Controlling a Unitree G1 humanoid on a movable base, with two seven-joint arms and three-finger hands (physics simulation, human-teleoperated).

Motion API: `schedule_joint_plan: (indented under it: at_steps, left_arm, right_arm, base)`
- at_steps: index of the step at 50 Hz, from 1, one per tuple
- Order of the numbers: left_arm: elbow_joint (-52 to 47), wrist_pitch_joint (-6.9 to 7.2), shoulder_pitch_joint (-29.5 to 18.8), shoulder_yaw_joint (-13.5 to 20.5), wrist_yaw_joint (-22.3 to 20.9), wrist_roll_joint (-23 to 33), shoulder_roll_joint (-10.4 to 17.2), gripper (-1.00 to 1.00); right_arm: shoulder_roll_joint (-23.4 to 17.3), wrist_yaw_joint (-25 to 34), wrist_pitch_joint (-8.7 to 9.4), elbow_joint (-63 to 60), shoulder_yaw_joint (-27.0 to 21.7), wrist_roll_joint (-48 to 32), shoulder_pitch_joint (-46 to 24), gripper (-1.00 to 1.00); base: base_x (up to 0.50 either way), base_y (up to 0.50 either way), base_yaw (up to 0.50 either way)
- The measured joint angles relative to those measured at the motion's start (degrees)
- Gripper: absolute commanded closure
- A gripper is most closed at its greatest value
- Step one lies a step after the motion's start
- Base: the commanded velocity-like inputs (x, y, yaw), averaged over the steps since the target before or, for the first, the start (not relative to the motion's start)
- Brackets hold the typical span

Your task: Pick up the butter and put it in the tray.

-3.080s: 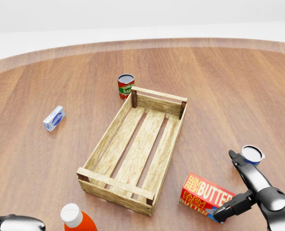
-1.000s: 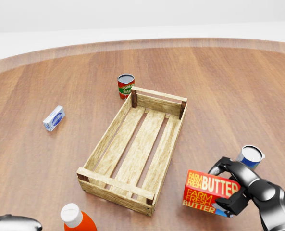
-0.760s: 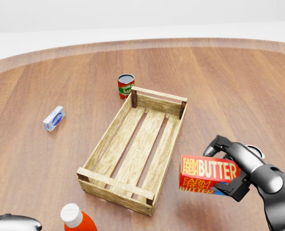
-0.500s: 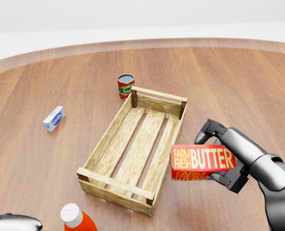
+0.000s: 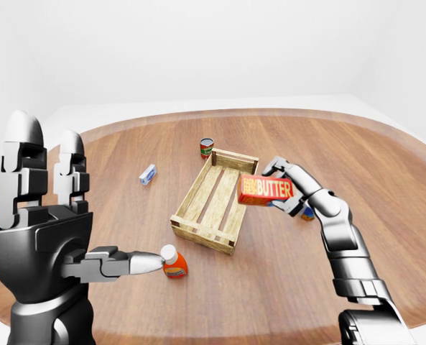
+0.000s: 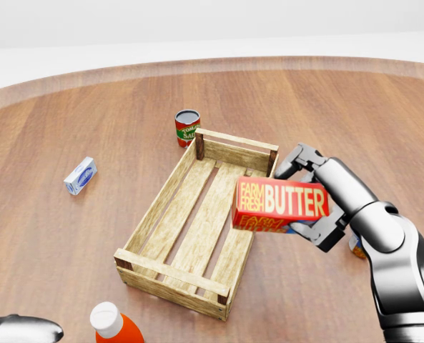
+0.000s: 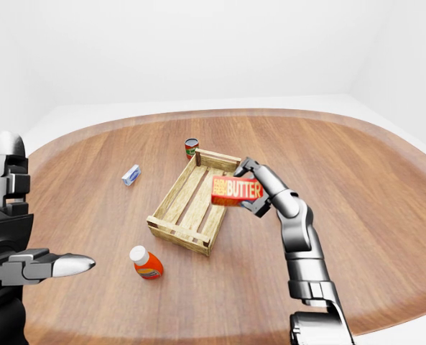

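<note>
Butter (image 6: 281, 204) is clamped in the right hand (image 6: 316, 204), over the tray's (image 6: 166, 195) 3 o'clock rim; left hand (image 5: 44, 237) is wide.

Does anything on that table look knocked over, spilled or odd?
Nothing stands out. The wooden tray, tomato can, orange bottle and small blue-white carton all sit intact on the table. The butter is simply held by the right hand beside the tray's edge.
</note>
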Motion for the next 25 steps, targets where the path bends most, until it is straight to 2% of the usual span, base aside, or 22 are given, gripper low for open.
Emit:
schedule_joint_plan:
  at_steps: [16,25]
  left_arm:
    - [-1.0,0.00,0.3,0.0,-0.2,-0.1,-0.1,-1.00]
    - [-0.8,0.00,-0.2,0.5,-0.1,-0.5,0.1,-1.00]
  right_arm:
    - [2.7,-11.6,0.00,29.2,2.7,6.0,-13.5,1.00]
    - [5.2,-16.4,0.00,39.4,4.2,6.3,-19.2,1.00]
  base:
    - [0.00,0.00,0.00]
    - [0.00,0.00,0.00]
